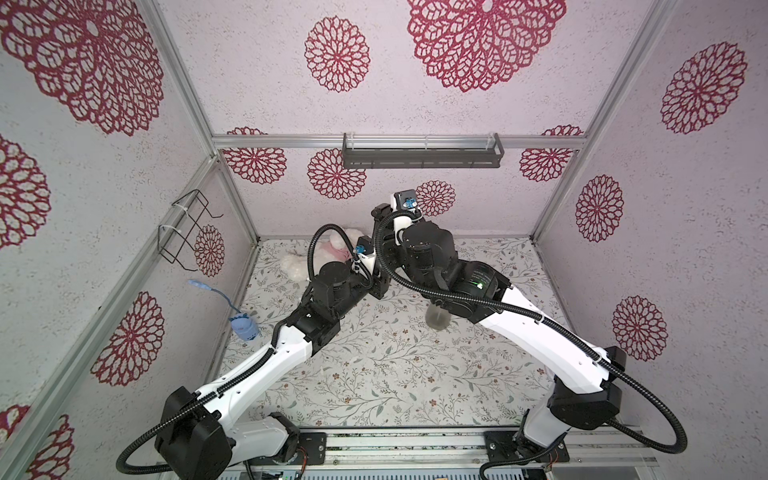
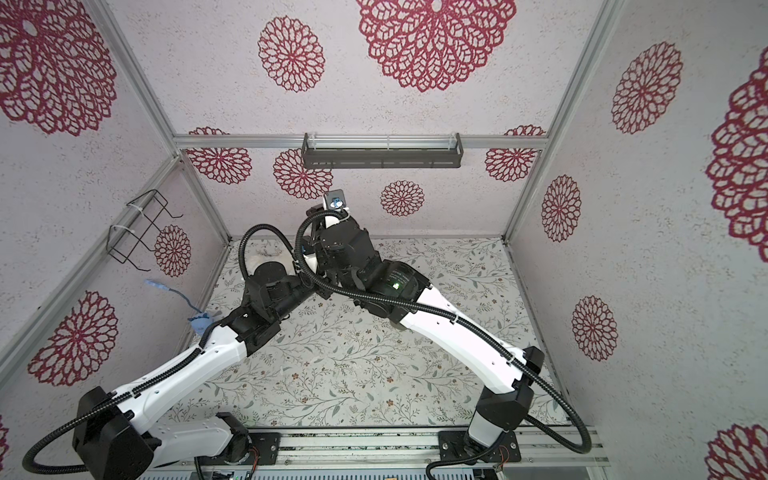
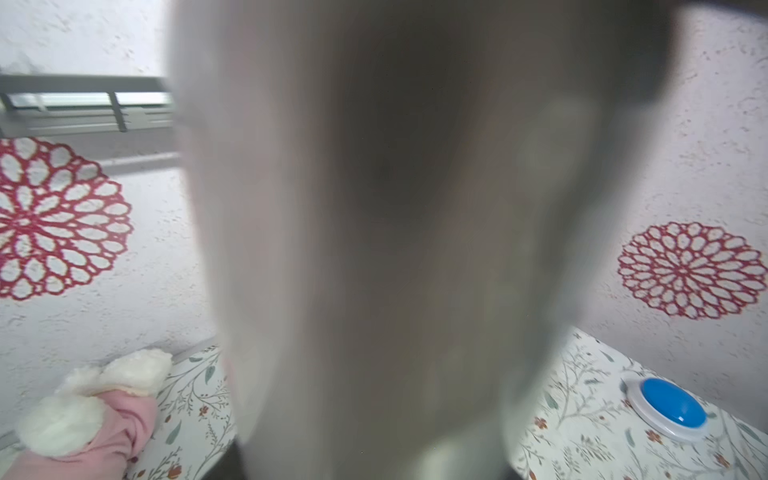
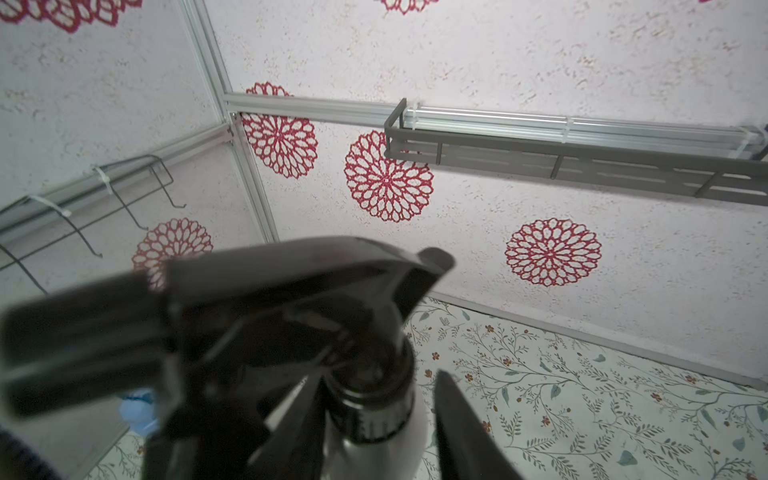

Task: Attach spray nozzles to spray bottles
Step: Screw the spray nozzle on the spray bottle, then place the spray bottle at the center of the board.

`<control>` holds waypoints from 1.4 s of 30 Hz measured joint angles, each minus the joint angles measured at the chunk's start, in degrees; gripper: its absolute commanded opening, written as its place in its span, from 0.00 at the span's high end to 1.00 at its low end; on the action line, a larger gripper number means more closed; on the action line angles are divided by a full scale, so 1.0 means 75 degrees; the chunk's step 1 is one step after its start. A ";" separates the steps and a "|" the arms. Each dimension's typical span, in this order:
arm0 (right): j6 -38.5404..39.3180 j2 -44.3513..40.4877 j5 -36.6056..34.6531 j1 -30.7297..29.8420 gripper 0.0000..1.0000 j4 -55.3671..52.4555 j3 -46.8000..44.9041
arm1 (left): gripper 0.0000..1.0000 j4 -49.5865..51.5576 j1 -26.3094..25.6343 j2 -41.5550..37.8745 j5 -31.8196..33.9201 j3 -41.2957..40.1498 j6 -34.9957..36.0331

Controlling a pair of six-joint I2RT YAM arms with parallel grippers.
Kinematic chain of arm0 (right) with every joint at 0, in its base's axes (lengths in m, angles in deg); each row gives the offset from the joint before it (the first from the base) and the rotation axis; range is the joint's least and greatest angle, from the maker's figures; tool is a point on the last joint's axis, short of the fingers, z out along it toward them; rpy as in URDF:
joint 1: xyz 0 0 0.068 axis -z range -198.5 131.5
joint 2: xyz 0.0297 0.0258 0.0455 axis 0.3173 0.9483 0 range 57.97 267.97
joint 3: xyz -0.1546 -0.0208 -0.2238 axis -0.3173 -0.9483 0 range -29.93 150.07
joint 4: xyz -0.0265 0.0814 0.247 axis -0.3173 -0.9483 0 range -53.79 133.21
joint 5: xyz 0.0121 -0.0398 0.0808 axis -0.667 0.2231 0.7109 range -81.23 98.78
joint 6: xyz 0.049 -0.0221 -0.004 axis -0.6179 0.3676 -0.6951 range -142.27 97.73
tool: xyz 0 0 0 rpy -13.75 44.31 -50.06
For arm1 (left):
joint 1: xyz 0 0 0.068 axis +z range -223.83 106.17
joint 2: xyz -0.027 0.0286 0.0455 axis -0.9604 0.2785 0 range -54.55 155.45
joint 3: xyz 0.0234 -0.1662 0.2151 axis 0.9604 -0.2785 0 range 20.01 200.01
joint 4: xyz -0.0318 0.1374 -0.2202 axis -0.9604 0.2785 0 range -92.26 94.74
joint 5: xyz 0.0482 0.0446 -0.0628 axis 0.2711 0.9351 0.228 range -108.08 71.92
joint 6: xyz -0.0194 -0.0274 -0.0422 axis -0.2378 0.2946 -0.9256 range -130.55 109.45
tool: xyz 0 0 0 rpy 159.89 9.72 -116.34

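Left gripper's clamping the slick, light silver bottle (image 4: 374, 449) while the right gripper (image 4: 374, 419), jaws parted around the black nozzle (image 4: 291, 316), is looking best placed on its ribbed collar.

Lab test cell; alu frame (image 1: 232, 141); wallpapered panels (image 1: 478, 195)

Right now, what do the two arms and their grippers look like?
Both arms match: the left arm and right arm have glossy white link shells between bulky black joint housings. A black corrugated cable loops along each. The right arm shows a small green light. The right gripper has black fingers.
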 measured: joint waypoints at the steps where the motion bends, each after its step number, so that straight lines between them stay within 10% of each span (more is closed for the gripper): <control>1: 0.0000 -0.0166 0.0117 0.0038 0.36 0.0023 -0.0192 | 1.00 -0.0003 0.0003 -0.0006 -0.0020 -0.0009 0.0070; 25: 0.0799 -0.2804 0.5015 0.1282 0.21 0.1906 -0.4261 | 1.00 -0.0166 0.0382 -0.0542 -0.3558 -0.0227 -0.0251; 35: 0.1084 -0.2352 0.5543 0.1288 0.49 0.2299 -0.4045 | 1.00 0.0119 0.0379 -0.0542 -0.4019 -0.0227 -0.0280; 42: 0.1137 -0.2396 0.5546 0.1288 0.55 0.2637 -0.4258 | 0.57 0.0146 0.0379 -0.0592 -0.3891 -0.0256 -0.0274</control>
